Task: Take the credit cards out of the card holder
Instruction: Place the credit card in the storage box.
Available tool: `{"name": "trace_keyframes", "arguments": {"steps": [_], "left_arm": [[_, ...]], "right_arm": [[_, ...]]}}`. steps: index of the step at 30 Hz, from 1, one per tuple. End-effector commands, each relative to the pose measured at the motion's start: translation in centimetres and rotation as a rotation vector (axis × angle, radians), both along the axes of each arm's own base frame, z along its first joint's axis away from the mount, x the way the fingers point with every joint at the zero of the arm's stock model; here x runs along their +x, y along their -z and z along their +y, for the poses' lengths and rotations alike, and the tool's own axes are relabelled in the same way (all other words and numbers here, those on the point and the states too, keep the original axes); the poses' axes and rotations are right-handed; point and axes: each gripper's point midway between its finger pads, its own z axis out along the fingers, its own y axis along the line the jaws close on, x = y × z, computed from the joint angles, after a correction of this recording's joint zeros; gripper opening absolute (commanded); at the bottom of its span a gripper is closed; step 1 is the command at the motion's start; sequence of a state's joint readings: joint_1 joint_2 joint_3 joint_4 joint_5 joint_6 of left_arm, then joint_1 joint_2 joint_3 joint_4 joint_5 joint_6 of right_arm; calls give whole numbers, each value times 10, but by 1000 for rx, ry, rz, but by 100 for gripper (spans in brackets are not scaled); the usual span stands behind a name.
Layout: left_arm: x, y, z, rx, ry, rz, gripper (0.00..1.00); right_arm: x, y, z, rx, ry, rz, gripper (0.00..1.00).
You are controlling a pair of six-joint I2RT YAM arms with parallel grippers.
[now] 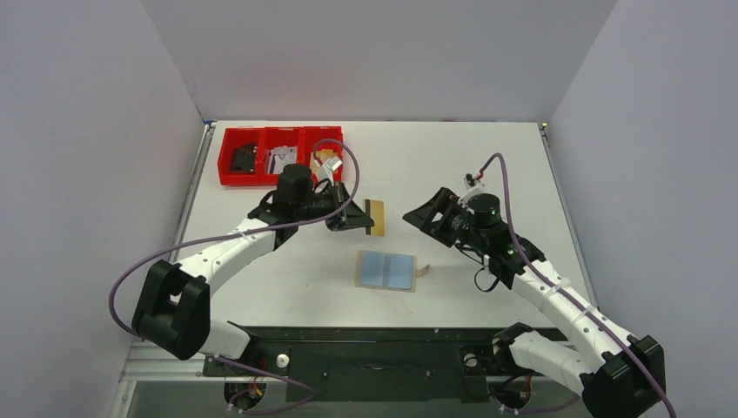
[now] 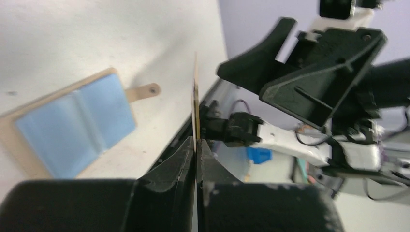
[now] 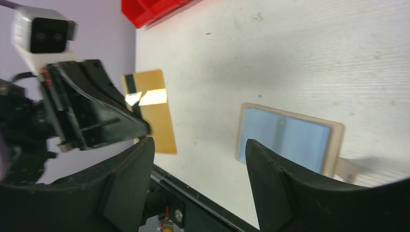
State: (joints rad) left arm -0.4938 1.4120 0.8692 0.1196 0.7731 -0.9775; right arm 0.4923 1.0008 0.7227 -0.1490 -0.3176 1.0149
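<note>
The card holder (image 1: 387, 271) lies opened flat on the table, a tan sleeve with a small strap tab; both halves show pale blue faces (image 2: 72, 123) (image 3: 285, 137). Up and to its left, my left gripper (image 1: 355, 218) is shut on one credit card (image 1: 375, 218), gold with a dark stripe, and holds it above the table. That card stands edge-on between the jaws in the left wrist view (image 2: 196, 96), and its gold face shows in the right wrist view (image 3: 153, 116). My right gripper (image 1: 418, 215) hovers just right of the card, open and empty (image 3: 198, 145).
A red three-compartment tray (image 1: 280, 155) holding small items sits at the back left, behind the left gripper; its corner shows in the right wrist view (image 3: 154, 9). The black base rail (image 1: 365, 348) runs along the near table edge.
</note>
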Motion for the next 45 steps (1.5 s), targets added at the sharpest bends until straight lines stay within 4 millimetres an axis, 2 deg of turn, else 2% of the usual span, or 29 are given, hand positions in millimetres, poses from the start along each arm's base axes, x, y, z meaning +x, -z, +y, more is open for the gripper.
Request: {"name": "trace_keyframes", "arguments": {"steps": [1,2,3,4,5,7,10,17,21,22,23,24,25,34,37,39,40,41,45], "left_arm": [[35,-4,29,245,-147,-143,0],[51,-9,37,293,-198,-185,0],[53,1,44,345,-212,-158,0],[68,-4,53,388,-262,-192,0],[77,8,64,454,-303,-171,0],[96,5,78,532,-362,-191,0],[115,12,94,619,-407,-189,0],[172,10,129,745,-534,-201,0],[203,13,142,768,-572,-200,0],[210,22,143,783,-565,-191,0],[222,12,146,772,-581,-213,0],[229,23,149,780,-580,-193,0],[236,17,148,765,-578,-208,0],[294,41,147,700,-533,-228,0],[306,53,146,685,-515,-229,0],[313,68,144,678,-502,-215,0],[315,68,143,668,-498,-217,0],[317,79,143,674,-491,-200,0],[325,92,136,639,-460,-190,0]], "right_arm": [[0,20,-31,-187,84,15,65],[0,22,-32,-196,89,16,65],[-1,24,-33,-208,87,18,65],[-1,25,-34,-213,87,19,65],[-2,26,-35,-222,86,20,65],[-2,28,-37,-236,84,21,65],[-3,29,-39,-255,81,20,65],[-6,33,-42,-283,67,27,65],[-9,34,-43,-293,60,30,65],[-10,34,-44,-297,60,31,65],[-10,34,-45,-299,61,31,65],[-11,34,-46,-303,61,29,65],[-12,35,-48,-307,62,32,65],[-21,32,-57,-324,72,29,65],[-25,32,-62,-332,80,32,65],[-27,30,-64,-333,88,28,65],[-28,30,-65,-334,90,28,65],[-29,30,-67,-336,94,28,65],[-32,30,-70,-342,100,32,65]]}}
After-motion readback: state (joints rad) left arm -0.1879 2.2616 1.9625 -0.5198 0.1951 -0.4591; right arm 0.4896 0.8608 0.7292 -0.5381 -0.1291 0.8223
